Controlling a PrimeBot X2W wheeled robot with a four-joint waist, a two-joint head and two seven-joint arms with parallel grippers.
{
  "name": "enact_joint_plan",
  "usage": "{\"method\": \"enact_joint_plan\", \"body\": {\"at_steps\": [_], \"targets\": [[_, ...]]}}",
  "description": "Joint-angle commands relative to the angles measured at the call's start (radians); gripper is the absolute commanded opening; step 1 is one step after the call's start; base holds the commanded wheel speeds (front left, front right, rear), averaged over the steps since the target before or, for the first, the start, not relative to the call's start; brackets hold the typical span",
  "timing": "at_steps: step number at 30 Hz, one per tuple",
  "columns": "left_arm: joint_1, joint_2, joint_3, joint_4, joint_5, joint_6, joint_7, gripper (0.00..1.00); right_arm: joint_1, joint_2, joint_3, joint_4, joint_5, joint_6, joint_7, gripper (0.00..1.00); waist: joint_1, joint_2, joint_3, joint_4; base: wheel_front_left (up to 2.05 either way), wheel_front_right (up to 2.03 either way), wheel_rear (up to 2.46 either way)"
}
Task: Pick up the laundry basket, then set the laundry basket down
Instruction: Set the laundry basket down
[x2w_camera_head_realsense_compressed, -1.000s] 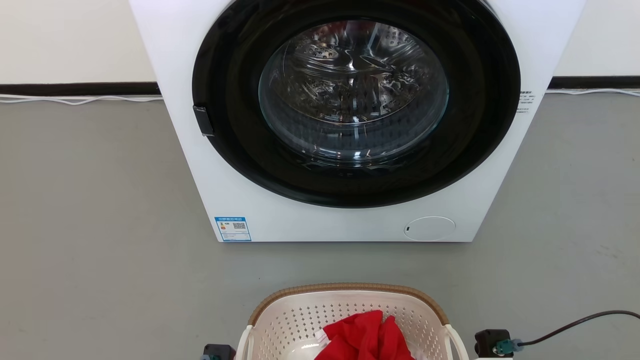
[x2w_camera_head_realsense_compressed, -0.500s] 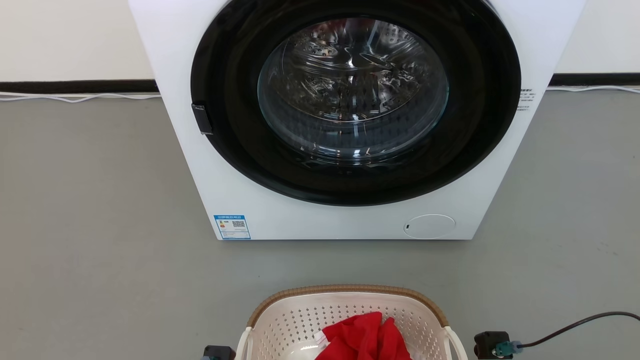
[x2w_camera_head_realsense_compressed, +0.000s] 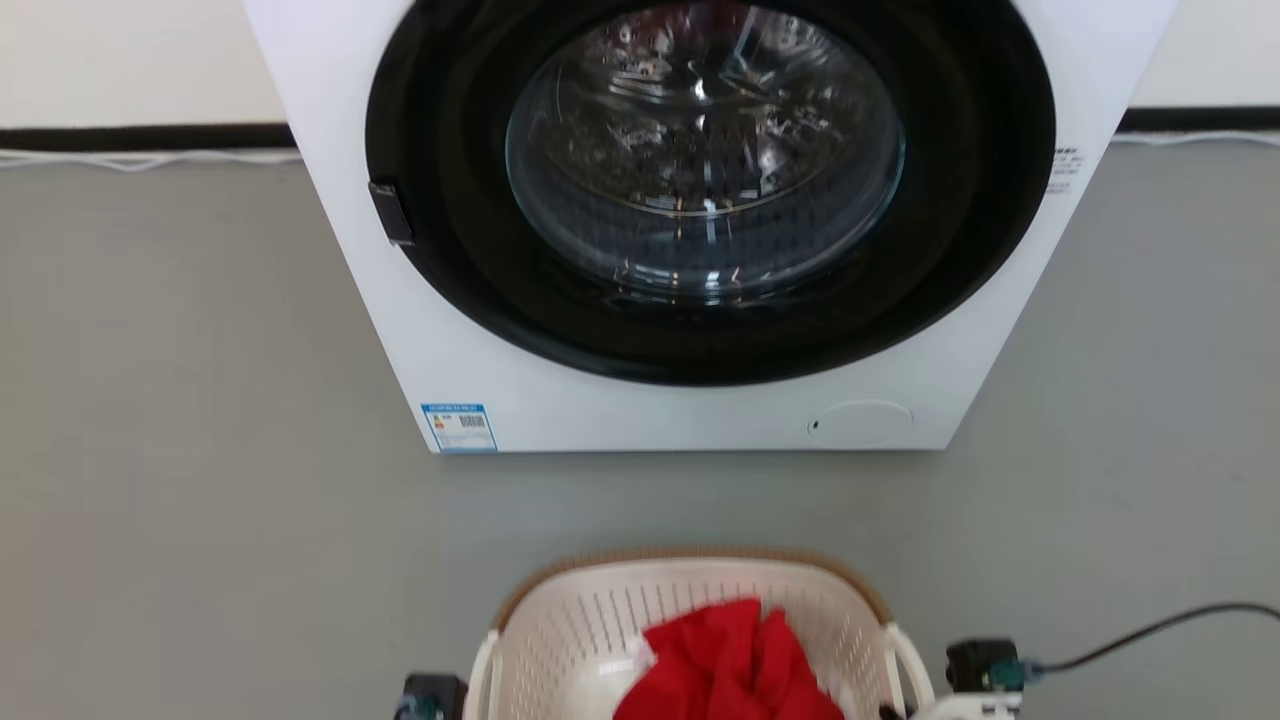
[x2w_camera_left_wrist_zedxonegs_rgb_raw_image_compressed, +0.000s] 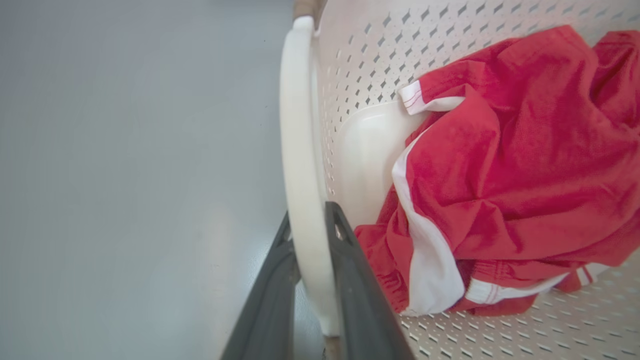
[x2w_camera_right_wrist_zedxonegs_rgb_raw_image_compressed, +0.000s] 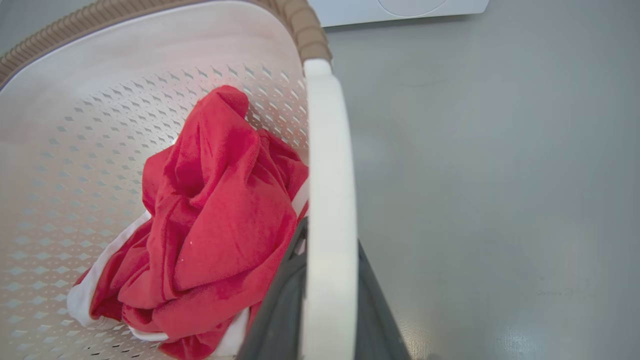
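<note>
Here, the laundry basket (x2w_camera_head_realsense_compressed: 570, 640) over the grey floor (x2w_camera_head_realsense_compressed: 200, 500) in front of the white washing machine (x2w_camera_head_realsense_compressed: 700, 420), a red garment (x2w_camera_left_wrist_zedxonegs_rgb_raw_image_compressed: 500, 150) inside it, left gripper (x2w_camera_left_wrist_zedxonegs_rgb_raw_image_compressed: 308, 215) clamped on its left loop handle (x2w_camera_left_wrist_zedxonegs_rgb_raw_image_compressed: 300, 125), right gripper (x2w_camera_right_wrist_zedxonegs_rgb_raw_image_compressed: 330, 237) clamped on its right loop handle (x2w_camera_right_wrist_zedxonegs_rgb_raw_image_compressed: 327, 175), one finger each side.

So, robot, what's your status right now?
Left gripper and right gripper shut on laundry basket, one each side. Red garment inside. Washing machine ahead, door closed, apart from basket.

The grey floor (x2w_camera_head_realsense_compressed: 200, 400) (smooth, one colour) carries the white washing machine (x2w_camera_head_realsense_compressed: 600, 420), with a thin white cable (x2w_camera_head_realsense_compressed: 150, 160) lying left of it.
</note>
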Motion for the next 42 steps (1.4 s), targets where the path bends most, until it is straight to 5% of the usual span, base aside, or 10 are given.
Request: {"method": "enact_joint_plan", "body": {"at_steps": [1, 16, 30, 42], "targets": [[-0.065, 0.03, 0.017, -0.001, -0.007, 0.017, -0.023, 0.0, -0.049, 0.002, 0.021, -0.008, 0.009, 0.016, -0.028, 0.0, 0.0, -0.0001, 0.023, 0.0, 0.0, 0.0, 0.0], [-0.26, 0.03, 0.032, -0.016, -0.016, 0.026, -0.057, 0.0, -0.262, 0.002, -0.012, -0.001, -0.035, 0.016, -0.068, 0.0, 0.0, -0.0001, 0.275, 0.006, 0.0, 0.0, 0.0], [-0.484, 0.03, 0.046, -0.032, -0.009, 0.034, -0.073, 0.0, -0.457, -0.01, -0.262, -0.001, -0.312, 0.016, -0.068, 0.0, 0.0, -0.0001, 0.597, 0.032, 0.0, 0.0, 0.0], [-0.577, 0.031, 0.07, -0.08, 0.024, 0.059, -0.074, 0.0, -0.532, -0.003, -0.496, -0.001, -0.56, 0.016, -0.078, 0.0, 0.0, -0.0001, 0.73, 0.053, 0.0, 0.0, 0.0]]}}
